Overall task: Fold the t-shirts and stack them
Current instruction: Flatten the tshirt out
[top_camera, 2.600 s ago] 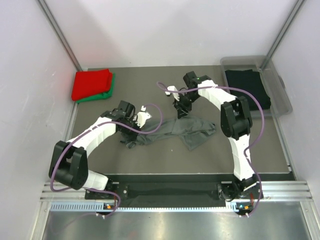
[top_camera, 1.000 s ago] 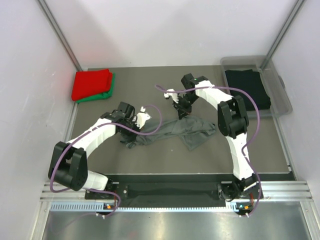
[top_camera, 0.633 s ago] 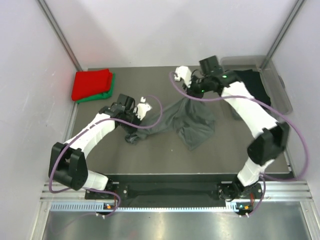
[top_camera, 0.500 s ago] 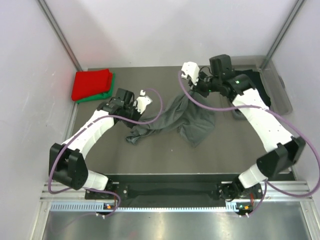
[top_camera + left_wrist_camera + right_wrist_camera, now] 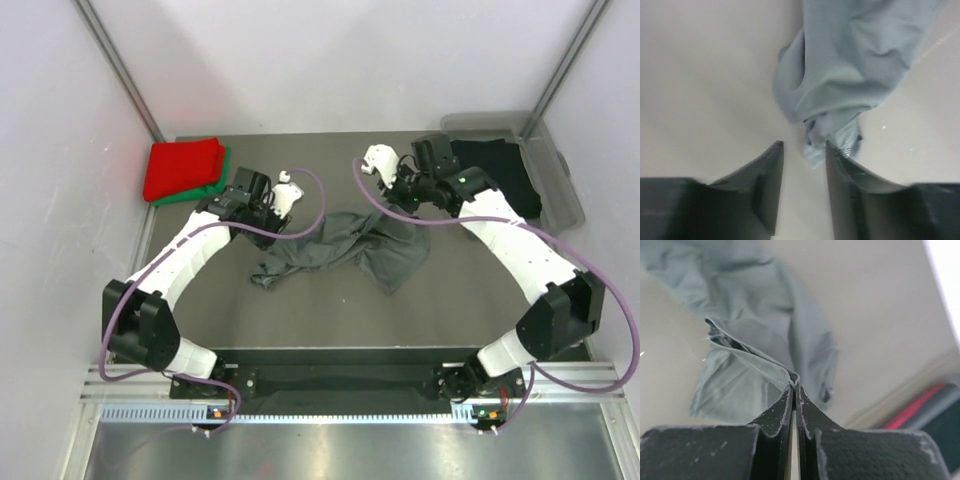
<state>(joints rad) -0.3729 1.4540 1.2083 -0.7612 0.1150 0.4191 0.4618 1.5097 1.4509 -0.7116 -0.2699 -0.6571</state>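
Table (image 5: 300, 310): grey shirt (image 5: 390, 250) (crumpled), stack (image 5: 183, 168), tub (image 5: 562, 172)

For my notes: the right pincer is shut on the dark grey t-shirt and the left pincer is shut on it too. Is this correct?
Not quite. The right pincer is shut on the dark grey t-shirt, but the left pincer is open, holding nothing; the left wrist view shows its jaws apart.

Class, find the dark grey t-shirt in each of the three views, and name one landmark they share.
Top external: dark grey t-shirt crumpled at the picture's centre.
Left wrist: upper right, its bunched end just above the open left end effector.
Right wrist: upper left to centre, an edge pinched in the shut right end effector.
Shared landmark: the bare table surface under the shirt.
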